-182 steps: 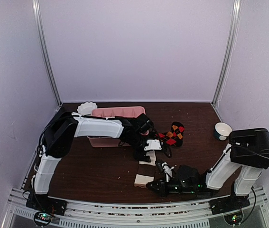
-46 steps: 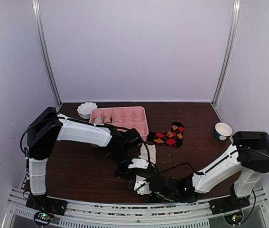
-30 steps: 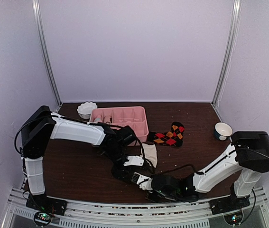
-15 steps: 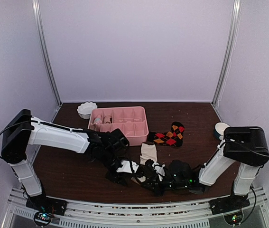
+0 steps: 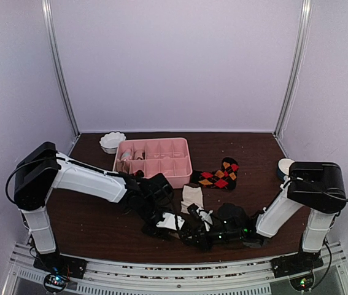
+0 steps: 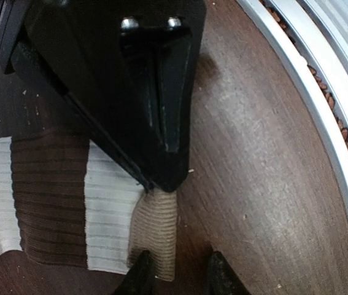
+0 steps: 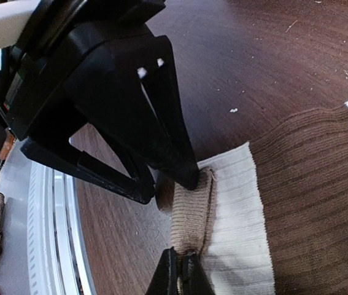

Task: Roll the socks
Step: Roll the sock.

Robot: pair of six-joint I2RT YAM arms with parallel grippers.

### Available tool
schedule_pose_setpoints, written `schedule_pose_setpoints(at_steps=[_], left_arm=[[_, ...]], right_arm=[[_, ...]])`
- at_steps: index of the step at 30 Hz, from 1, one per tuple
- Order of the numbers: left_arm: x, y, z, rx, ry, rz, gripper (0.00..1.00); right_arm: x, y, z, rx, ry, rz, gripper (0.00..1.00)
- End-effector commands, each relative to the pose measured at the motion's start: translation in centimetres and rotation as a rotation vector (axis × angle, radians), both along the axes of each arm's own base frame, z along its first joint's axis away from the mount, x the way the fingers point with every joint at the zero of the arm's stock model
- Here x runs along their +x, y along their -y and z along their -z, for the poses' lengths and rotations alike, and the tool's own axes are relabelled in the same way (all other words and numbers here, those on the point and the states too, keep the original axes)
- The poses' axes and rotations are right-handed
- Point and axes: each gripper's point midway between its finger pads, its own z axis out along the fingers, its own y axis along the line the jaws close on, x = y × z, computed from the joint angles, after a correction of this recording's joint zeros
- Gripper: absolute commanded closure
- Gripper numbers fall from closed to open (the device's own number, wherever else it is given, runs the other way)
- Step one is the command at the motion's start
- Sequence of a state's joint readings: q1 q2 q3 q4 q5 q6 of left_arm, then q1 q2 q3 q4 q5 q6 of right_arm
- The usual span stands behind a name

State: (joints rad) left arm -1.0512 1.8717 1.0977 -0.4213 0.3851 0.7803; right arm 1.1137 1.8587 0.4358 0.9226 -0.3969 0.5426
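A cream-white sock (image 5: 192,195) with brown bands lies flat on the dark table, its tan cuff (image 7: 192,215) folded over at the near end. My right gripper (image 7: 180,271) is shut on one end of that cuff. At the fold's other end, my left gripper (image 6: 177,276) is open, the cuff (image 6: 156,236) lying against one finger (image 6: 140,273). From above, the left gripper (image 5: 164,222) and the right gripper (image 5: 189,228) meet tip to tip. A black argyle sock (image 5: 218,175) lies flat behind them.
A pink compartment tray (image 5: 161,147) stands at the back with small rolls in its left cells. A white bowl (image 5: 112,140) sits beside it and a cup (image 5: 286,167) at the right. The metal rail (image 6: 321,123) runs along the near edge.
My left gripper's jaws have narrowed around the cuff's end. It has shifted left and toward the near edge; the right gripper stays shut on the cuff.
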Motion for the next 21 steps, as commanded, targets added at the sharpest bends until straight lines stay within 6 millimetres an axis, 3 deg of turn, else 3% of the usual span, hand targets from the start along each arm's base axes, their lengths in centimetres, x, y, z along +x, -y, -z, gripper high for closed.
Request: schedule_pose_setpoints(at_steps=[1, 9, 17, 19, 21], left_arm=[[1.4, 1.3, -0.7, -0.039, 0.082, 0.004, 0.71], [1.0, 1.6, -0.4, -0.037, 0.09, 0.029, 0.71], [1.6, 0.8, 1.1, 0.054, 0.11, 0.026, 0.87], [1.7, 0.4, 1.4, 0.086, 0.106, 0.014, 0.97], [1.7, 0.1, 1.6, 0.119, 0.086, -0.001, 1.0]], right_arm=[[-2.7, 4.2, 6.6, -0.267, -0.163, -0.015, 1.0], [-2.7, 4.1, 6.6, -0.272, -0.169, -0.025, 1.0], [-2.7, 4.0, 6.2, -0.244, -0.17, -0.015, 1.0], [-2.4, 3.9, 5.9, -0.225, -0.17, 0.001, 0.86], [-2.0, 4.0, 5.5, -0.21, -0.159, 0.028, 0.74]])
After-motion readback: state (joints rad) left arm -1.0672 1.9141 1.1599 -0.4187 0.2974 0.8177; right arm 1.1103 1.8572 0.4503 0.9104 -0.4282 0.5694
